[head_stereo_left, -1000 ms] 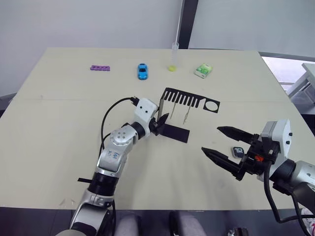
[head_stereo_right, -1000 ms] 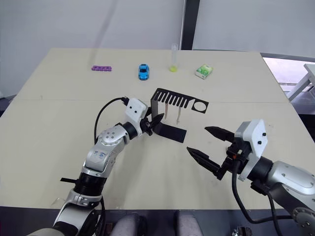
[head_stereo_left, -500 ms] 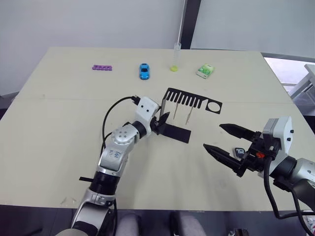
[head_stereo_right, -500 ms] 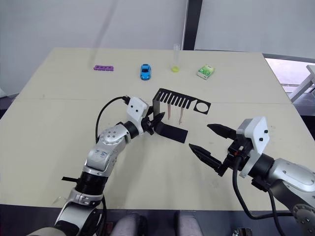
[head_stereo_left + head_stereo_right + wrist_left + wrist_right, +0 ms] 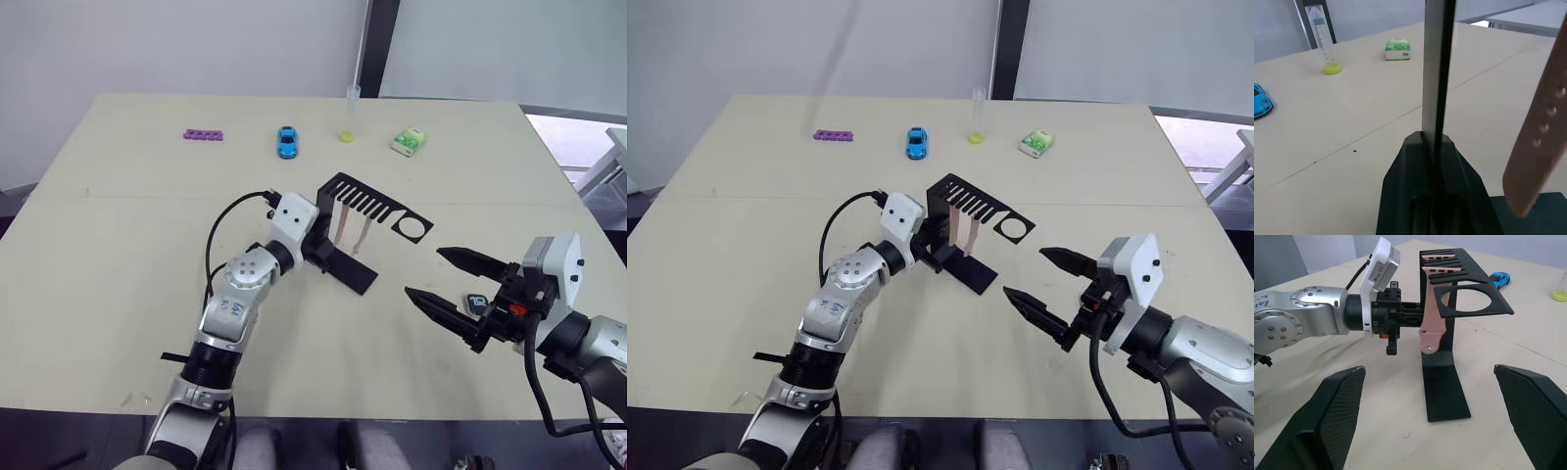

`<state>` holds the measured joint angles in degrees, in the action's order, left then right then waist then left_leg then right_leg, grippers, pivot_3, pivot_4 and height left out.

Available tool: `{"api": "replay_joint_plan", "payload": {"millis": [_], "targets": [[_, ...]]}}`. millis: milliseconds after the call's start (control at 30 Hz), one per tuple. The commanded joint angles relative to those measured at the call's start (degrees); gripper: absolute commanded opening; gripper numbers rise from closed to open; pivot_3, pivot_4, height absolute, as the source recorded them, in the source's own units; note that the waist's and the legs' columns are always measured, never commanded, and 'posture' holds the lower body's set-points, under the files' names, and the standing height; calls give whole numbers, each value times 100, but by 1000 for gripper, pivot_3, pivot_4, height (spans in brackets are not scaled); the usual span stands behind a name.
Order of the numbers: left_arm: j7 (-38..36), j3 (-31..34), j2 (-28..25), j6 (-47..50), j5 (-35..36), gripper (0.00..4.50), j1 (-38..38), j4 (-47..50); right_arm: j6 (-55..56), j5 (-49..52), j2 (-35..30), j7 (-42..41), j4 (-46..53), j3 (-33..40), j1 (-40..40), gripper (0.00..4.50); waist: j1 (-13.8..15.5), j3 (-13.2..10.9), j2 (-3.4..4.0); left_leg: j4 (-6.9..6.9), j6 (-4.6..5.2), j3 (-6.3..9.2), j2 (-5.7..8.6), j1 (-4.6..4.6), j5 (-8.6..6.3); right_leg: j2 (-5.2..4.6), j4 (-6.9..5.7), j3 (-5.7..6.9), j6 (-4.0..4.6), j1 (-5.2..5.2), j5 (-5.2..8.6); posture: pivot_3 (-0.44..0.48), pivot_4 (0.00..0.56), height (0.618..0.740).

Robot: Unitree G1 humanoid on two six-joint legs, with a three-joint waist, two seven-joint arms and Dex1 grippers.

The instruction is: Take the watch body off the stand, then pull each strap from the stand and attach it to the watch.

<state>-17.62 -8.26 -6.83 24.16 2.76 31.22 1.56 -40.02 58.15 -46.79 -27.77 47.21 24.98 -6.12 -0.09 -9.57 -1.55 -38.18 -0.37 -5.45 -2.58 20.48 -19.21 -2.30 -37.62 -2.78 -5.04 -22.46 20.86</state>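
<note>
On the stand (image 5: 345,235), left jaws clamped tight.

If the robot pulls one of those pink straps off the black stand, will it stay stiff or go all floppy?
Probably a bit floppy: the straps are thin, flat bands hanging loose from the slots of the stand, and one looks slightly curved. Likely light too, being small beside the right pincer. The left pincer grips the stand's upright, so a pull shouldn't tip it.

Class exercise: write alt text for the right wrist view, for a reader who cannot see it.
The left claw grips the upright of the black stand on a beige table, with pink straps hanging from the stand's slotted top arm. The right claw's two black fingers spread wide in the foreground.
</note>
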Motion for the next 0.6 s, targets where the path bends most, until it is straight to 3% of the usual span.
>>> {"api": "replay_joint_plan", "payload": {"millis": [33, 233, 367, 600], "targets": [[118, 32, 56, -186, -65, 47, 168, 110, 39, 57, -6, 135, 175, 33, 4, 4500, 1, 0, 0, 0, 0, 0, 0, 0, 0, 0, 0, 0, 0, 0, 0, 0, 150, 740], [447, 125, 291, -272, -103, 47, 327, -113, -21, 2, 17, 353, 267, -6, -37, 4500, 6, -1, -1, 0, 0, 0, 1, 0, 0, 0, 0, 0, 0, 0, 0, 0, 150, 740], [790, 146, 488, -293, -196, 47, 443, -243, -263, -136, 151, 1098, 533, -381, -8, 4500, 3, -1, -2, 1, 0, 1, 0, 5, 0, 0, 2, 0, 0, -4, 0, 0, 150, 740], [1308, 277, 816, -248, -230, 47, 703, -825, -783, -372, 1046, 2915, 641, -1554, 974, 4500, -5, -1, -3, -2, -5, 0, -2, 7, 5, 0, -4, 0, 0, -11, 0, 0, 150, 740]]}}
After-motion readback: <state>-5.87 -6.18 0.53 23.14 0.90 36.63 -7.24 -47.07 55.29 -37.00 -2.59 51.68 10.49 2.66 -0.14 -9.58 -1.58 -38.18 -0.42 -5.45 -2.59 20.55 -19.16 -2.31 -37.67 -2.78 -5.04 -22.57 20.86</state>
